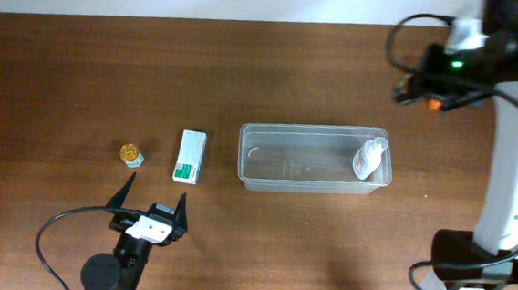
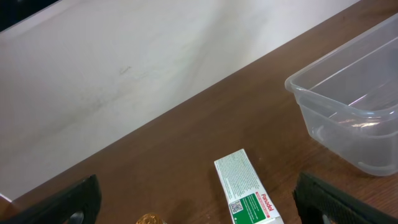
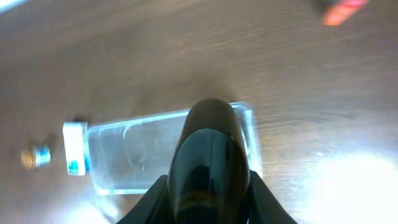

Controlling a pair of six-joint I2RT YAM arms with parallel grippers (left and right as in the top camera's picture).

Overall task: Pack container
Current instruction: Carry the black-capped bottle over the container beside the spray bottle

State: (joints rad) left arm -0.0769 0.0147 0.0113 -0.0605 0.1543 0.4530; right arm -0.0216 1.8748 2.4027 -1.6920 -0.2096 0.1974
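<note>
Noting the clear container (image 1: 310, 128) lying lengthwise right of centre on the table (image 1: 63, 76), carrying a small white bottle (image 1: 369, 159) tilted at its right end. Seeing a white-and-green box (image 1: 190, 156) just left of it, not touching, and a small gold-capped item (image 1: 131, 155) further left. Hovering with the left gripper (image 1: 156, 191) spread wide and empty, near the front edge, just before the box. Hanging with the right gripper (image 3: 210, 115) partly open, raised near the far edge. Showing broad brown tabletop behind and before the container.

Dark brown wood-grain table (image 1: 63, 67), pale white surface (image 2: 124, 62) beyond its far edge.
</note>
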